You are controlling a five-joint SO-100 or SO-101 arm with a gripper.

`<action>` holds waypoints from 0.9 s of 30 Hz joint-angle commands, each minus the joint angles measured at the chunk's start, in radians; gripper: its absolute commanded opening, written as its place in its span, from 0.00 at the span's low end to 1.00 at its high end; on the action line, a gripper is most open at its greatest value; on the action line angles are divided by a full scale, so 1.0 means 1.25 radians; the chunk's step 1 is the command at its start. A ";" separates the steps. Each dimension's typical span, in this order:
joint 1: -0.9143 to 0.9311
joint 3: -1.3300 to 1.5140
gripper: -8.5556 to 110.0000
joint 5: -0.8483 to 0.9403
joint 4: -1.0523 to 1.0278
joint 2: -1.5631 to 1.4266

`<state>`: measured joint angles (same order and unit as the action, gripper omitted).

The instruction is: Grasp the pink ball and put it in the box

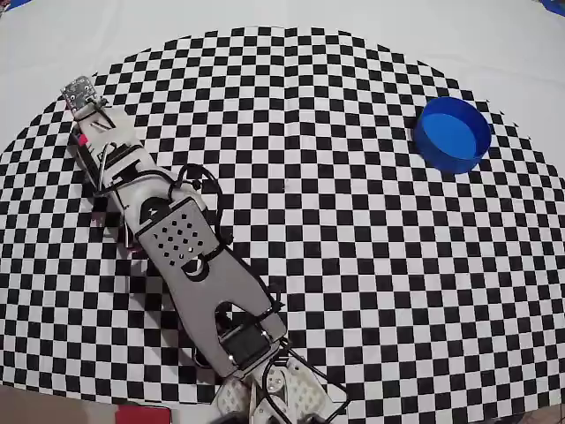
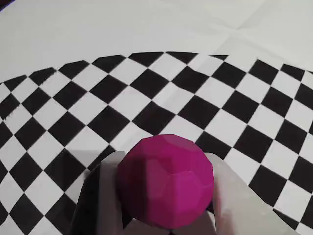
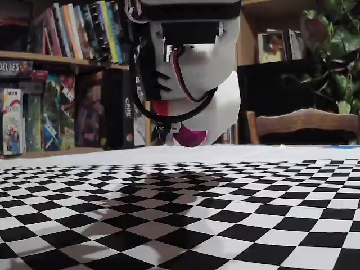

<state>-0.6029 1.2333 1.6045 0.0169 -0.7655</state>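
The pink ball fills the bottom middle of the wrist view, and both pale fingers press on its sides. My gripper is shut on it. In the overhead view the gripper reaches to the far left of the checkered cloth, and only a sliver of the ball shows beside it. In the fixed view the ball hangs under the arm, a little above the cloth. The box, a round blue container, stands at the upper right, far from the gripper.
The arm lies diagonally from its base at the bottom edge toward the upper left. The checkered cloth ends in plain white cloth beyond the gripper. Bookshelves and a chair stand behind the table.
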 commanded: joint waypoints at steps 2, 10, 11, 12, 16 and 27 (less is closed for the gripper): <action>0.006 0.026 0.07 -0.002 -0.001 -0.107; 0.020 0.120 0.07 -0.002 -0.001 -0.202; 0.021 0.134 0.07 -0.002 -0.001 -0.216; 0.023 0.146 0.07 -0.002 -0.001 -0.231; 0.034 0.199 0.07 -0.002 -0.001 -0.287; 0.072 0.351 0.07 -0.002 -0.001 -0.445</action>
<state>-0.5308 1.6552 1.6045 0.0169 -1.2134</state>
